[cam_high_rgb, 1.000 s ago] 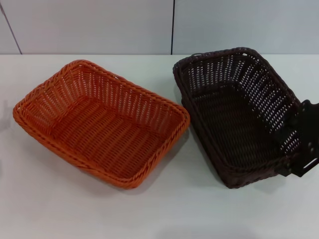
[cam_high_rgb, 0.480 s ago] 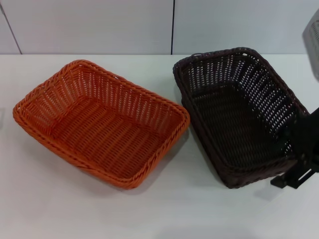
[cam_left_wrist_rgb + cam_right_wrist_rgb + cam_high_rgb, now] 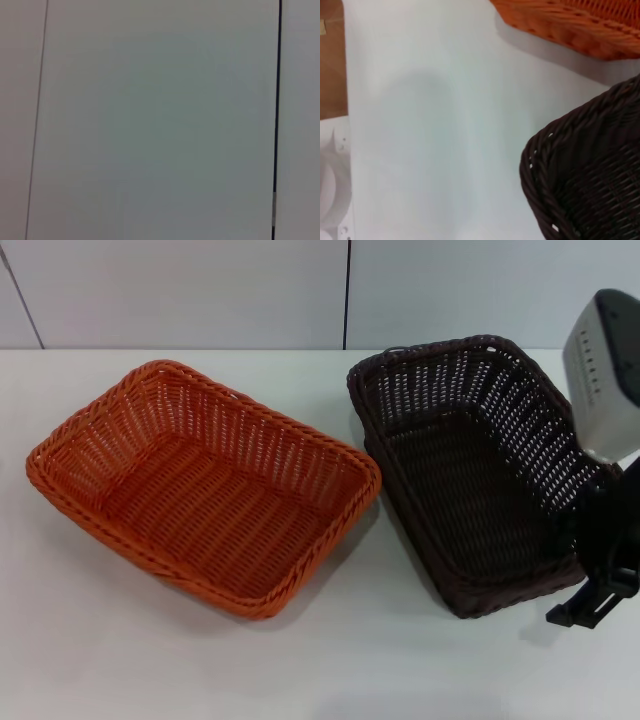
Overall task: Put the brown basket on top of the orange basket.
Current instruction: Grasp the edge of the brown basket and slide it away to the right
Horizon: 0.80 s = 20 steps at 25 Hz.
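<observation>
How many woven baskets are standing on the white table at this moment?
2. The orange basket is on the robot's left side of the table; the brown basket stands beside it on the right, apart from it. None appears hidden.

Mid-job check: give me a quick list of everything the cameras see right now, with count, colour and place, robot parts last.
orange basket: one, bright orange, on the table's left half, empty, its right edge close beside the brown one.
brown basket: one, dark brown, on the table's right half, standing on the table, not stacked, empty.
table: one, white, under both baskets.
wall: pale panels with dark seams, behind the table.
right gripper: one, black, at the brown basket's near right corner by the rim; the grey-white arm casing rises above it at the head view's right edge. No grasp on the rim is visible.
left gripper: not in any view; the left wrist camera shows only pale panels.
</observation>
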Each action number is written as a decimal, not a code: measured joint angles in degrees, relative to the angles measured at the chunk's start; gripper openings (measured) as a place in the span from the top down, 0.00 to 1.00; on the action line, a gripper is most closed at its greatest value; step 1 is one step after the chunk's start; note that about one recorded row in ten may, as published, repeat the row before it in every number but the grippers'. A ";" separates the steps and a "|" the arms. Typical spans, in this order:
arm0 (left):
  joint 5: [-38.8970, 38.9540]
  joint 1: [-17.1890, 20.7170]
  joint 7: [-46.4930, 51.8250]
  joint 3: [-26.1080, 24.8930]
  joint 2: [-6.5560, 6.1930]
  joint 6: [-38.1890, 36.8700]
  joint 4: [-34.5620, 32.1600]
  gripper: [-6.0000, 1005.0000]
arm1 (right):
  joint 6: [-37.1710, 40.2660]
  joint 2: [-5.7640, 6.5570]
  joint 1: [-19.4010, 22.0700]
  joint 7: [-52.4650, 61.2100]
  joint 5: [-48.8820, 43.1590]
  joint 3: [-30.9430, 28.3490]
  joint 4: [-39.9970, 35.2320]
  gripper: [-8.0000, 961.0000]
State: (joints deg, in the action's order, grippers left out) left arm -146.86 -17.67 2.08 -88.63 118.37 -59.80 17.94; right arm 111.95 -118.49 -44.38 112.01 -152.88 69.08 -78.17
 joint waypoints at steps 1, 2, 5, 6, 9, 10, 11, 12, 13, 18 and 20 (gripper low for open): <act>0.00 0.00 0.00 0.00 0.00 0.00 0.00 0.19 | 0.00 0.00 0.00 0.00 0.00 0.00 0.00 0.18; 0.00 0.19 0.00 -0.02 0.00 -0.02 0.04 0.19 | -0.60 -0.06 0.01 0.01 -0.29 0.36 0.40 0.18; 0.00 0.67 0.03 -0.05 0.01 -0.12 0.34 0.19 | -2.49 -0.08 -0.06 0.01 -1.67 1.27 2.18 0.18; -0.01 0.70 0.03 -0.05 0.02 -0.13 0.36 0.19 | -2.49 -0.08 -0.06 0.01 -1.67 1.27 2.18 0.18; -0.01 0.68 0.03 -0.09 0.02 -0.13 0.17 0.19 | -4.73 -0.08 -0.23 0.01 -2.56 2.21 3.97 0.19; -0.01 0.63 0.03 -0.12 0.02 -0.13 0.09 0.19 | -6.13 -0.07 -0.52 0.01 -2.95 2.79 5.86 0.19; 0.00 0.59 0.03 -0.14 0.02 -0.13 0.05 0.19 | -6.13 -0.07 -0.52 0.01 -2.95 2.79 5.86 0.19; -0.01 0.60 0.03 -0.14 0.02 -0.14 0.07 0.19 | -6.63 -0.08 -0.62 0.01 -3.01 3.11 6.57 0.19; 0.00 0.59 0.05 -0.14 0.02 -0.16 0.08 0.19 | -7.44 -0.07 -0.69 0.01 -3.07 3.57 7.40 0.19; -0.01 0.33 0.12 -0.14 0.02 0.06 -0.03 0.19 | -10.55 -0.23 -0.73 0.00 -3.29 6.22 10.37 0.19; 0.00 0.32 0.12 -0.14 0.02 0.06 -0.04 0.19 | -12.18 -0.28 -0.28 -0.44 -2.95 6.62 9.65 0.20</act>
State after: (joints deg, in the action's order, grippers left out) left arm -146.86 -17.35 2.20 -88.77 118.39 -59.74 17.90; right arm 99.77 -118.77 -44.66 111.57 -155.83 75.71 -68.52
